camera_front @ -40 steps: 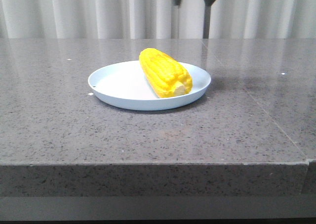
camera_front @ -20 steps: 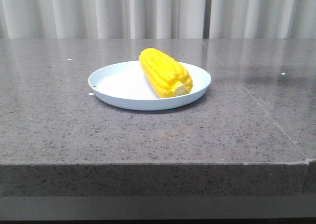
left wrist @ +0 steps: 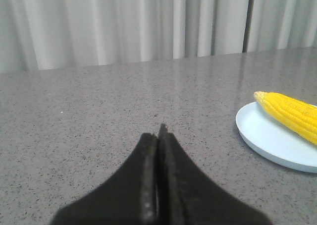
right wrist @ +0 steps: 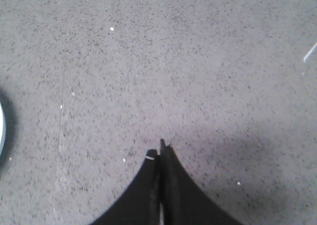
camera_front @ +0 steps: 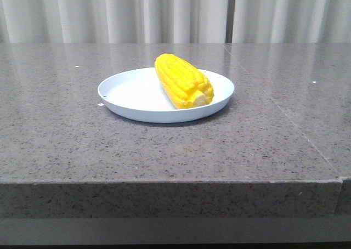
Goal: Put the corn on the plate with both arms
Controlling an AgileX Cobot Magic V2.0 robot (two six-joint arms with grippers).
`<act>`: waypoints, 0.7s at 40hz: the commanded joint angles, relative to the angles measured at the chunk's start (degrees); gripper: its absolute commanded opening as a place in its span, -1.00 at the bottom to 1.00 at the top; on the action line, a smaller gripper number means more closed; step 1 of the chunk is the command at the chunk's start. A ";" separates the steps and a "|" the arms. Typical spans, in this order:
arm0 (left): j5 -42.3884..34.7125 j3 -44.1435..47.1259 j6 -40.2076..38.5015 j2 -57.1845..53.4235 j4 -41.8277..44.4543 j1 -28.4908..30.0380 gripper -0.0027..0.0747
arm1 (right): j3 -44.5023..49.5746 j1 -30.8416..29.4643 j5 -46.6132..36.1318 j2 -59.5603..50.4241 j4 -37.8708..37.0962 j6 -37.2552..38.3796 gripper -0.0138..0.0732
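Note:
The yellow corn (camera_front: 184, 80) lies on the pale-blue plate (camera_front: 131, 92), on its right half, with the pale stub end toward the table's front. Neither arm shows in the front view. In the left wrist view the left gripper (left wrist: 159, 132) is shut and empty above bare table, and the corn (left wrist: 290, 113) and the plate (left wrist: 270, 140) lie off to one side, apart from it. In the right wrist view the right gripper (right wrist: 160, 148) is shut and empty above bare table. A sliver of the plate's rim (right wrist: 2, 128) shows at the frame's edge.
The grey speckled stone table (camera_front: 164, 145) has its front edge close to the camera. A seam (camera_front: 299, 131) runs across its right part. White curtains (camera_front: 109, 13) hang behind it.
A dark gripper at the top of the front view a second ago has gone out of the frame. The corn and the plate have not moved.

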 commanded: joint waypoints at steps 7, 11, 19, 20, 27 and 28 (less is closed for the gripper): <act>-4.59 -1.48 -0.53 0.63 -0.01 0.14 -0.98 | 14.51 0.01 -12.18 -18.82 -3.30 -1.48 -0.83; -4.59 -1.48 -0.53 0.63 -0.01 0.14 -0.98 | 20.63 0.01 -16.00 -26.25 -5.30 -1.48 -0.83; -4.59 -1.48 -0.53 0.63 -0.01 0.14 -0.98 | 29.57 0.01 -21.77 -39.50 -7.35 -1.48 -0.83; -4.59 -1.48 -0.53 0.63 -0.01 0.14 -0.98 | 30.29 0.01 -22.19 -40.87 -7.35 -1.48 -0.83; -4.59 -1.48 -0.53 0.63 -0.01 0.14 -0.98 | 31.62 0.01 -23.10 -45.20 -7.35 -1.48 -0.83; -4.59 -1.48 -0.53 0.63 -0.01 0.14 -0.98 | 31.62 0.01 -23.16 -45.20 -7.35 -1.48 -0.83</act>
